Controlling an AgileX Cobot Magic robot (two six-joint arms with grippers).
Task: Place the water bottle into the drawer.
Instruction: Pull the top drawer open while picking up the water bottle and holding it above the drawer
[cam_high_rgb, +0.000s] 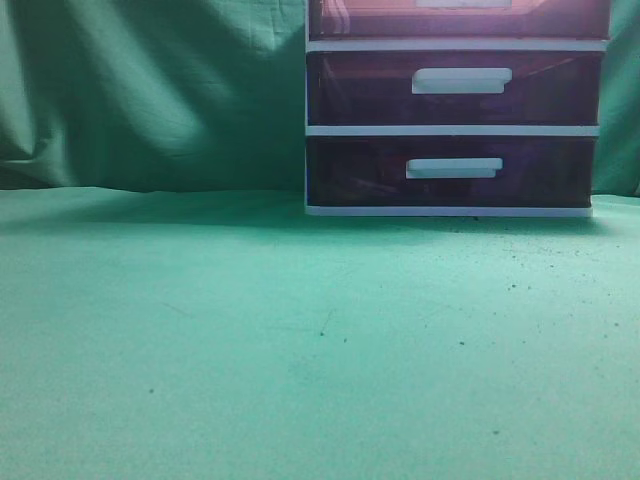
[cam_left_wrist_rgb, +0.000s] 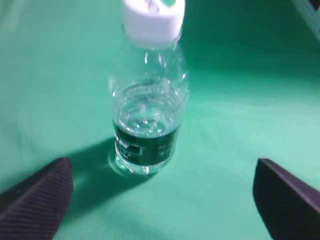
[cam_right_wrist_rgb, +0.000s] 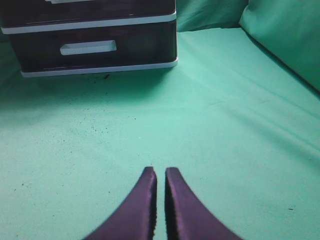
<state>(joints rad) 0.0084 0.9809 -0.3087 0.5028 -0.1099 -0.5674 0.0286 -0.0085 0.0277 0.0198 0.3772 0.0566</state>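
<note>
A clear water bottle with a white cap and a dark green label stands upright on the green cloth in the left wrist view. My left gripper is open, its two dark fingers wide apart, with the bottle a little ahead of them and left of centre. The dark drawer unit with white handles stands at the back right in the exterior view, all visible drawers closed. It also shows in the right wrist view. My right gripper is shut and empty over bare cloth. Neither arm nor the bottle shows in the exterior view.
A green cloth covers the table and hangs as a backdrop behind. The lower drawer's white handle faces front. A raised fold of cloth lies at the right in the right wrist view.
</note>
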